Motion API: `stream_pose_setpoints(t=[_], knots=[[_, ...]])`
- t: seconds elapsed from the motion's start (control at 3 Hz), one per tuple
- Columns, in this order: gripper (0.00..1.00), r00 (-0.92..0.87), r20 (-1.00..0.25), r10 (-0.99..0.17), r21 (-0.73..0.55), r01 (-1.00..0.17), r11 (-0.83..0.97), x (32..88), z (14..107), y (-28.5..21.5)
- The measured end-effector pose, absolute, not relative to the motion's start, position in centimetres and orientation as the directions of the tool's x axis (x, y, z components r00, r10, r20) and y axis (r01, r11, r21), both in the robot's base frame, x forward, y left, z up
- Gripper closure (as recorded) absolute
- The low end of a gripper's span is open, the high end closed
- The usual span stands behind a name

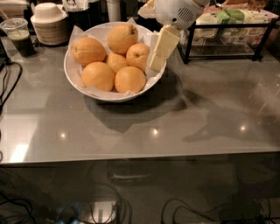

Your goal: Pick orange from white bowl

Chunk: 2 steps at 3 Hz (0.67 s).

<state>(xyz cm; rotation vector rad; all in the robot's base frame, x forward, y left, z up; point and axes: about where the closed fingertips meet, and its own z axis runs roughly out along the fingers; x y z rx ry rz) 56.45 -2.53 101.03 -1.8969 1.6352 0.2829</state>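
The white bowl (76,78), lined with crinkled white paper, stands at the back left of the grey table. It holds several oranges. The orange (123,38), the largest, oblong and dull yellow-orange, lies at the back of the bowl. Smaller, brighter oranges lie around and in front of it, among them one at the right (138,56) and one at the front (130,79). My gripper (156,64) hangs down from the white arm (179,12) at the bowl's right rim, just right of the right-hand orange. It holds nothing that I can see.
A stack of beige bowls and a plastic cup with a dark drink (17,37) stand behind the bowl at the left. A black wire rack (227,33) with packaged goods stands at the back right. Cables (6,83) lie at the left edge.
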Motion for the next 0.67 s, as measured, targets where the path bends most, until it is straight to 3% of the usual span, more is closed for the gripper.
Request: stream_pose_setpoints(t=[0.67], knots=[[0.00,0.287,-0.515,-0.808,-0.282,-0.946,-0.157,60.5,99.5,5.4]])
